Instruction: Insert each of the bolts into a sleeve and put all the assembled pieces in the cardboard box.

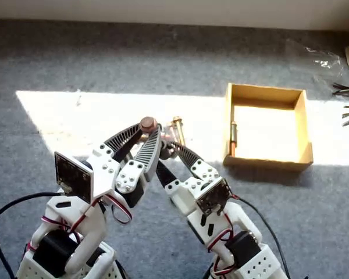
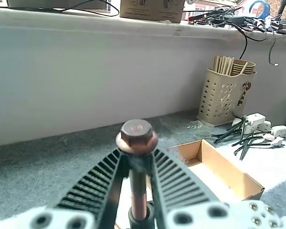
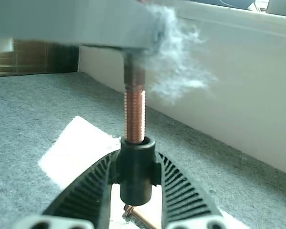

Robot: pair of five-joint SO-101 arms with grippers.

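Note:
My left gripper (image 2: 137,164) is shut on a copper bolt (image 2: 137,136), held upright just under its hex head. The bolt's threaded end (image 3: 134,117) sits in the mouth of a black sleeve (image 3: 134,169), which my right gripper (image 3: 134,179) is shut on from below. From above, both grippers meet over the sunlit carpet, bolt head (image 1: 148,123) on top. Two more bolts lie side by side on the carpet just beyond them. The cardboard box (image 1: 268,125) stands to the right, with one assembled piece (image 1: 233,138) lying along its left wall.
A beige perforated holder with sticks (image 2: 225,90) stands by the wall, with black cable ties (image 1: 347,103) and white clips (image 2: 260,126) scattered nearby. A white wall (image 2: 86,71) bounds the far side of the grey carpet (image 1: 75,64).

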